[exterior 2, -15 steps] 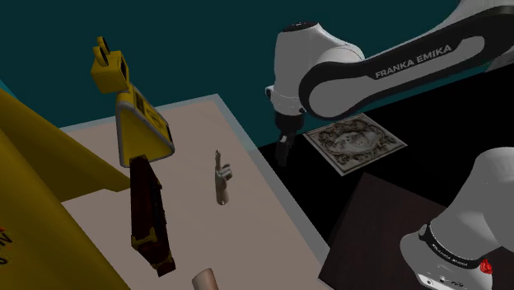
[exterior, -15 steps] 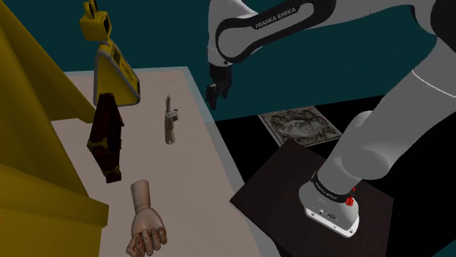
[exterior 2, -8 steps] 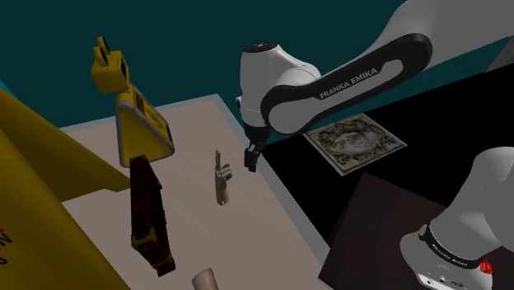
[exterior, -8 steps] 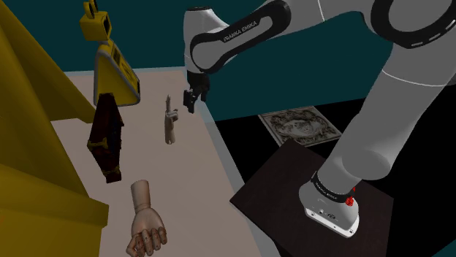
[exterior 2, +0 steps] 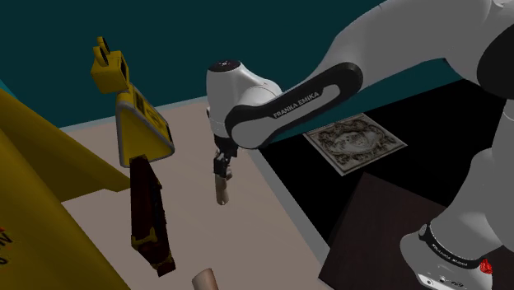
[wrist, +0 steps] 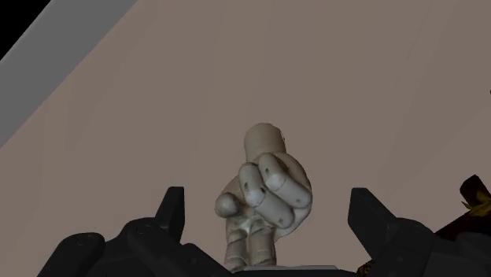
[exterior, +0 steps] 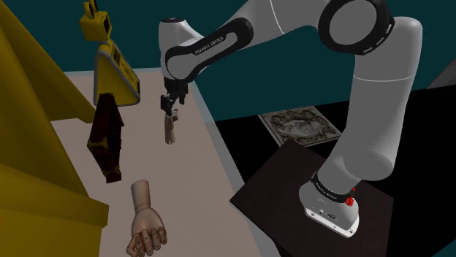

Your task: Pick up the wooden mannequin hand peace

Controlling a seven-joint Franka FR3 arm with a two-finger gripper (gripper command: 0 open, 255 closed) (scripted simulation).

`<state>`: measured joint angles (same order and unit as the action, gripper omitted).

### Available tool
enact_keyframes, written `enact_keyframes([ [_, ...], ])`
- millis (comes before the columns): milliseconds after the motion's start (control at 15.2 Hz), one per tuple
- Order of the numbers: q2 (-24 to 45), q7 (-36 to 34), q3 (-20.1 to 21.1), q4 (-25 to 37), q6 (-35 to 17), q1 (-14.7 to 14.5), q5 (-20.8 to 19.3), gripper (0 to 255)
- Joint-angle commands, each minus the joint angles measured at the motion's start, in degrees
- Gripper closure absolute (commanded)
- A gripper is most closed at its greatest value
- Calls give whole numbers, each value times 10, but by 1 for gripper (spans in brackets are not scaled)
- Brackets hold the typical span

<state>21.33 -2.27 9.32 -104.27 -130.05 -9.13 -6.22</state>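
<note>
The pale wooden peace hand (exterior: 169,131) stands upright on its wrist on the beige table (exterior: 150,164), near the edge at the shoulder view's right. My black gripper (exterior: 171,108) hangs directly over its raised fingers and hides their tips. In the second exterior view the gripper (exterior 2: 221,167) covers the top of the peace hand (exterior 2: 221,192). The wrist view shows the peace hand (wrist: 263,189) between my two fingers (wrist: 171,208); the gripper (wrist: 267,211) is open and neither finger touches it.
A second wooden hand, a fist (exterior: 146,219), lies nearer the table's front. A dark red-brown object (exterior: 106,139) and a yellow device (exterior: 111,62) stand beside the peace hand. A large yellow shape (exterior: 33,146) borders the table. A framed picture (exterior: 299,125) lies on the floor.
The arm has swung from beyond the table's edge toward the shoulder view's left, bringing the gripper over the peace hand and down around its top. Nothing on the table moved.
</note>
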Motion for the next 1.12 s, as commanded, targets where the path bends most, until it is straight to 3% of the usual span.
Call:
enact_keyframes([
  [0, 16, -2, -1, 13, -6, -3, -4, 0],
  [528, 43, -8, -4, -1, -47, -6, -11, 0],
  [594, 43, -8, -4, -1, -46, -5, -11, 255],
  [1056, 43, -8, -4, -1, -46, -5, -11, 255],
])
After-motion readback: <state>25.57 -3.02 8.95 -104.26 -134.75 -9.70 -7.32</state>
